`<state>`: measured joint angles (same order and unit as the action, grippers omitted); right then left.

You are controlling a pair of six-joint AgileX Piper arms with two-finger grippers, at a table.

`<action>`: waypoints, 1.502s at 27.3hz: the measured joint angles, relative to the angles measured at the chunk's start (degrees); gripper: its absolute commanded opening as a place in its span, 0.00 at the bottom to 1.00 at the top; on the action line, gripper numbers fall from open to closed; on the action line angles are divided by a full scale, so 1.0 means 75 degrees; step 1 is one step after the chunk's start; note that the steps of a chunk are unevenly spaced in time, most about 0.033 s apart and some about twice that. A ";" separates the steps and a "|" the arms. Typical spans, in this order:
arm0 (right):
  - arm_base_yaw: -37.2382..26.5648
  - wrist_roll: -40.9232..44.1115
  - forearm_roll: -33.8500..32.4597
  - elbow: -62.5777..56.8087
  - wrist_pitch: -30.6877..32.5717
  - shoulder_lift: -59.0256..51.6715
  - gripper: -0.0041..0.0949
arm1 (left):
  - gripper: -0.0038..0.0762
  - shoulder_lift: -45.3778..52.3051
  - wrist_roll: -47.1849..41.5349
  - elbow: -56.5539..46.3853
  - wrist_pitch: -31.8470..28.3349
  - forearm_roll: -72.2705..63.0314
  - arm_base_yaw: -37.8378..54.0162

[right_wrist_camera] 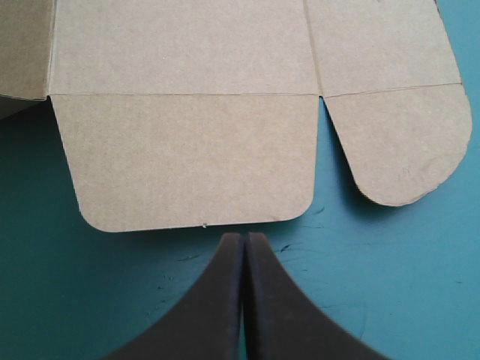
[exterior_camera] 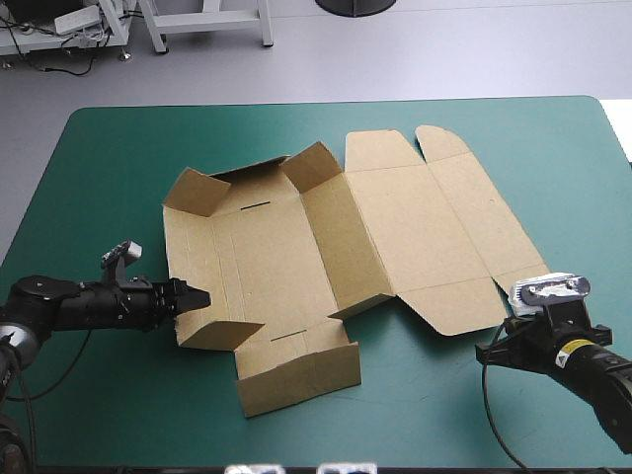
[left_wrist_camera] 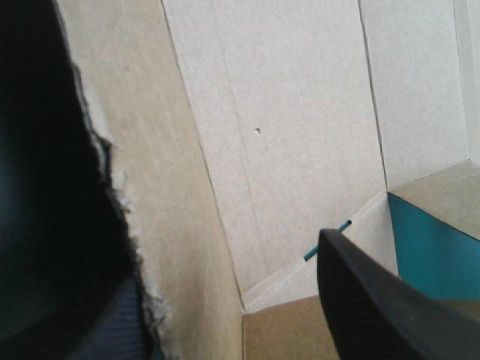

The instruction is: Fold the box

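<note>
1. High view: the box (exterior_camera: pixel 395 227) lies opened out near the middle of the teal-green cover (exterior_camera: pixel 109 168).
   - Its left half has begun to take shape. Two corner flaps stand up at the far side, and a near flap (exterior_camera: pixel 219 334) is lifted off the table.
   - The lid (exterior_camera: pixel 434 217) lies flat to the right.
   - The left gripper (exterior_camera: pixel 190 297) reaches in low from the table's left side. Its tip is at the box's near-left corner, just beside the lifted flap, which I judge a good place for raising or tucking that side wall.
   - The right gripper (exterior_camera: pixel 502 343) sits over the cover near the lid's near edge, apart from the board.

2. Left wrist view: the black fingers stand well apart, and brown board fills the space between and ahead of them.
   - A panel with a ragged edge (left_wrist_camera: pixel 142 225) runs right along one finger. The view is so close that I cannot tell whether the finger presses on it.
   - Nothing is clamped.
   - A wedge of cover shows beyond the other finger, where the corner is open.
   - The wide stance would suit getting around a wall before pinching it.

3. Right wrist view: the two fingers are pressed together into one point, holding nothing, over bare cover.
   - The lid's tuck flap (right_wrist_camera: pixel 187 157) lies flat straight ahead, just beyond the tip, with a strip of cover between them.
   - A rounded ear (right_wrist_camera: pixel 405 142) lies beside the flap.
   - A closed point like this could, once lowered, slip under the flap's edge or pin the lid while the other arm works.
   - The folding looks to be at an early stage.
</note>
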<state>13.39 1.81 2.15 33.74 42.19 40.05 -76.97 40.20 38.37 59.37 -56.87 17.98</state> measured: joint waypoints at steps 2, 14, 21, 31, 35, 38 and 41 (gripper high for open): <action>0.0000 0.0000 0.0007 0.0000 0.0000 0.0000 0.02 | 0.58 -0.0068 0.0000 0.0000 0.0114 -0.0002 0.0000; 0.0000 0.0000 0.0020 0.0000 0.0000 0.0000 0.02 | 0.42 -0.0275 0.0003 0.0000 0.0297 -0.0002 0.0000; 0.0000 0.0000 0.0020 0.0000 0.0000 0.0000 0.02 | 0.17 -0.0275 0.0020 0.0000 0.0297 -0.0002 0.0000; 0.0000 0.0000 0.0022 0.0000 0.0000 0.0000 0.02 | 0.04 -0.0291 0.0527 0.0257 0.0634 -0.0041 0.0000; 0.0000 0.0000 0.0022 0.0000 0.0000 0.0000 0.02 | 0.04 -0.0092 0.0207 0.1226 0.1076 0.0792 -0.0034; 0.0000 0.0000 0.0022 0.0000 0.0000 0.0000 0.02 | 0.04 0.0095 -0.0807 0.2609 0.1291 0.2886 -0.0712; 0.0000 0.0000 0.0022 0.0000 0.0000 0.0000 0.02 | 0.04 0.0104 -0.1064 0.3532 0.1378 0.4532 -0.1688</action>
<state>13.39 1.81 2.32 33.74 42.19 40.05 -76.18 32.22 64.86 69.71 -22.88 5.32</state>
